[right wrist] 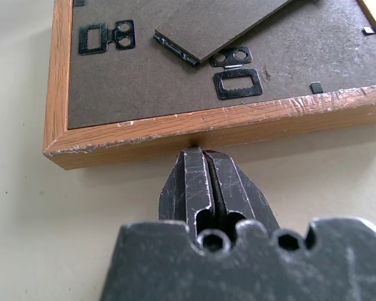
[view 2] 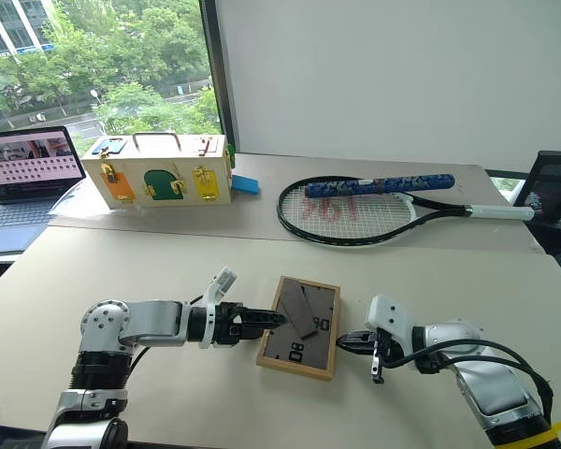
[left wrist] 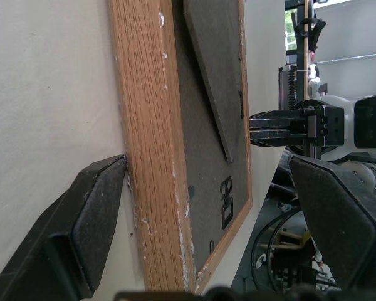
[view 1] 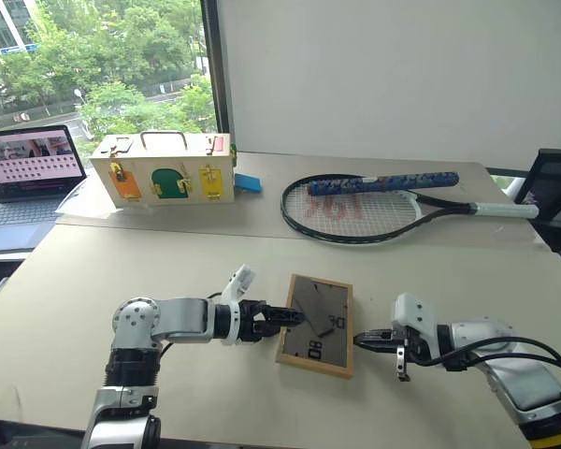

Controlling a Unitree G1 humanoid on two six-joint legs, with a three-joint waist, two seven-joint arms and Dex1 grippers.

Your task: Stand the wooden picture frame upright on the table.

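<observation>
The picture frame (view 1: pixel 316 325) lay flat on the table (view 1: pixel 168 253) near its front edge, grey backing up, so the photo face was hidden; black metal hangers were fixed to the backing, and the triangular stand (left wrist: pixel 214 69) lay folded against it, its tip slightly lifted. The left gripper (view 1: pixel 282 316) reached in from the left with its two black fingers (left wrist: pixel 81 219) spread wide, one on each side of the frame's left wooden edge: in the left wrist view one finger sat on the table touching or just beside the outer side of that edge, the other hung above the backing, apart from it. It clamped nothing. The right gripper (view 1: pixel 366 340) came from the right with its fingers pressed together, their tips touching the outer face of the frame's right edge, as the right wrist view (right wrist: pixel 197 172) showed; it held nothing. Both forearms lay low and nearly level over the table, pointing toward each other across the frame, the left wrist rolled so its fingers stood one above the other. Toward the far edge lay a tennis racket (view 1: pixel 355 210) and, to the left, a pale wooden box (view 1: pixel 164 168) with coloured doors, a small blue object (view 1: pixel 247 182) beside it. A laptop (view 1: pixel 28 173), cut off by the picture's edge, stood beyond the table's left side.
</observation>
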